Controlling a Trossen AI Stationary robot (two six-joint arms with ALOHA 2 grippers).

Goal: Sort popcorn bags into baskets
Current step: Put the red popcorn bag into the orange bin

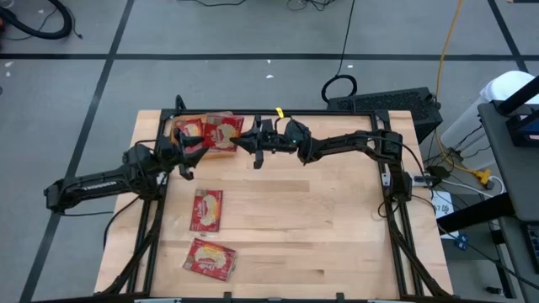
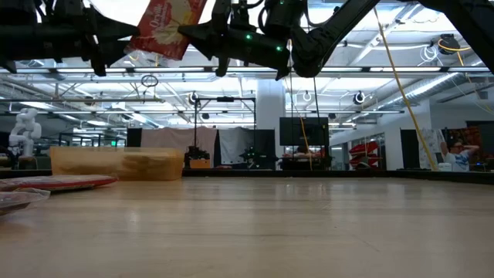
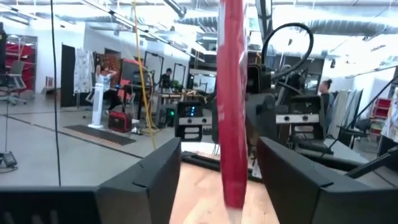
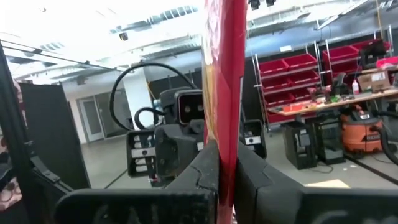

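A red popcorn bag hangs in the air over the orange basket at the table's far left; my right gripper, reaching in from the right, is shut on it. My left gripper is open. Its fingers stand on either side of the bag's free end, with a gap on both sides. In both wrist views the bag shows edge-on as a narrow red strip. The basket holds other bags. Two more bags lie flat on the table's near left. My right gripper pinches one end of the popcorn bag between its two shut fingers. The fingers come about level from the table's right side. The bag stands on edge, tilted, lifted clear above the basket, and stretches away from the fingers toward my left gripper.
The basket stands against the table's far edge beside the frame rail. The middle and right of the wooden tabletop lie bare. Beyond the table are shelves, carts and people far off.
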